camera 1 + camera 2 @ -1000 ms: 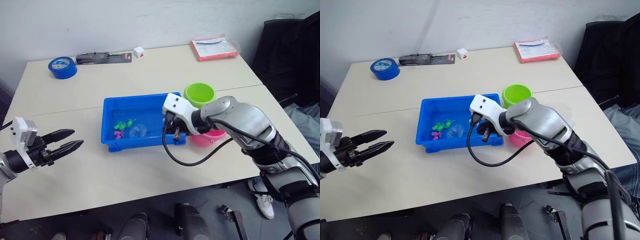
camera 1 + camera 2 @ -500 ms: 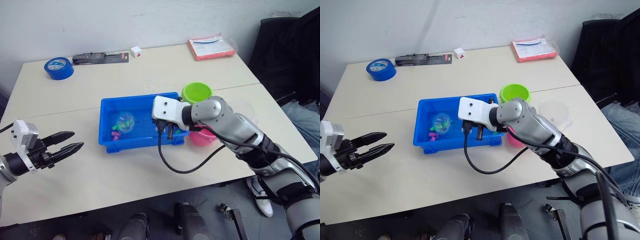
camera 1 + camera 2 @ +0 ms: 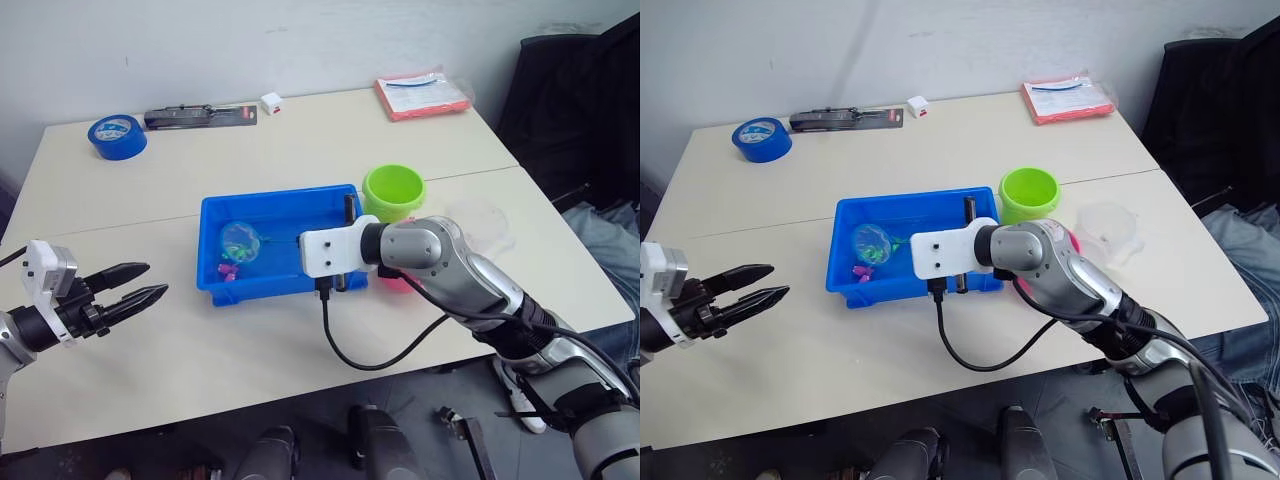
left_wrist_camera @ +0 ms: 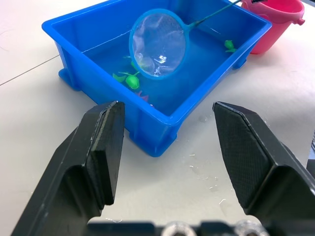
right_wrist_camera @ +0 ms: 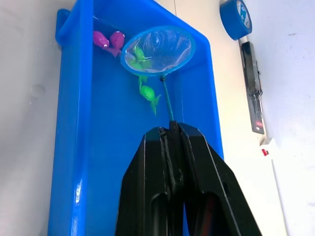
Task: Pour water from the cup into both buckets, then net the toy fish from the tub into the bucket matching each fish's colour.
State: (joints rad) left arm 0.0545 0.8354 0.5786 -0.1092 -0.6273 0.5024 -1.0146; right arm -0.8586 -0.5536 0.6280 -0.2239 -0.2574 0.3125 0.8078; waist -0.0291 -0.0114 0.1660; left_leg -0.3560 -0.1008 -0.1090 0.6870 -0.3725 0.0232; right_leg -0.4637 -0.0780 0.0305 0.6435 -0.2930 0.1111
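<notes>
A pale counter (image 3: 300,350) before a white wall. Head view: the tub (image 3: 262,290) sits mid-counter beside two buckets (image 3: 394,190), so carries are short. Left wrist: my left end effector (image 4: 165,147) waits released. Right wrist: my right end effector (image 5: 172,129) is clenched on the net (image 5: 158,50) — I count two pink, two green toy fish (image 5: 148,93).

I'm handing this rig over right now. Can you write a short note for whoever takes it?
Right claw: shut on the net handle, hoop over the fish in the tub.
Left claw: open, holding nothing, near the table's front-left edge.
Green fish and pink fish are in the tub.
Cup stands beside the pink bucket; green bucket behind it.
Left: net the fish into matching buckets.
</notes>
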